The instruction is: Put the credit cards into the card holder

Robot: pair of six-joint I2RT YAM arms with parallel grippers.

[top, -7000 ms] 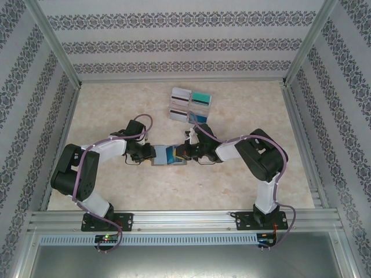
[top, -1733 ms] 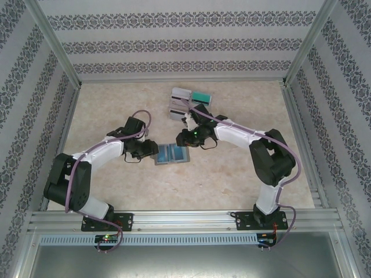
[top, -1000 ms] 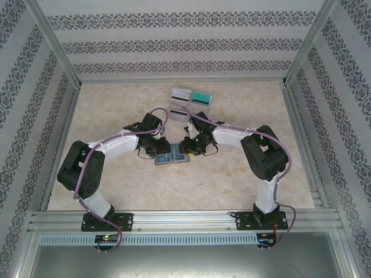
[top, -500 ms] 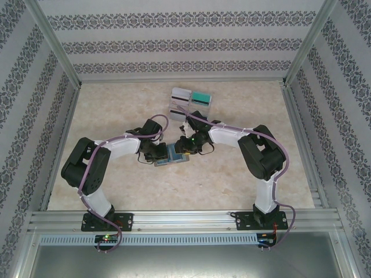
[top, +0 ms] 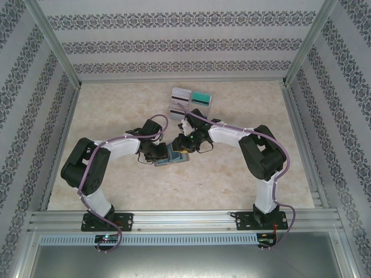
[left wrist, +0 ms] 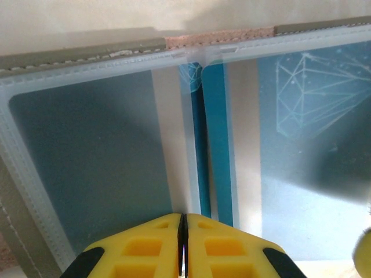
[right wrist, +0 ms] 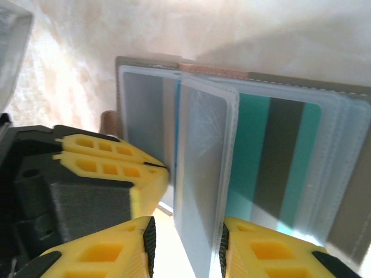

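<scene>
Table [top: 116, 104]: beige, marbled stone look, matte, bare over most of its area. The same surface is at the top of the left wrist view [left wrist: 87, 23] and the right wrist view [right wrist: 232, 29].

Back wall [top: 185, 40], left wall [top: 29, 104] and right wall [top: 342, 104]: pale wallpaper with bands of dark floral ornament between plain grey stripes. The side walls slant outward toward the camera.

Aluminium posts [top: 52, 40] rise at the two back corners. A double aluminium rail [top: 185, 219] runs along the near table edge. Below it is a slotted strip [top: 185, 238], then a grey panel [top: 185, 260].

Light is even and diffuse, with soft shadows.
</scene>
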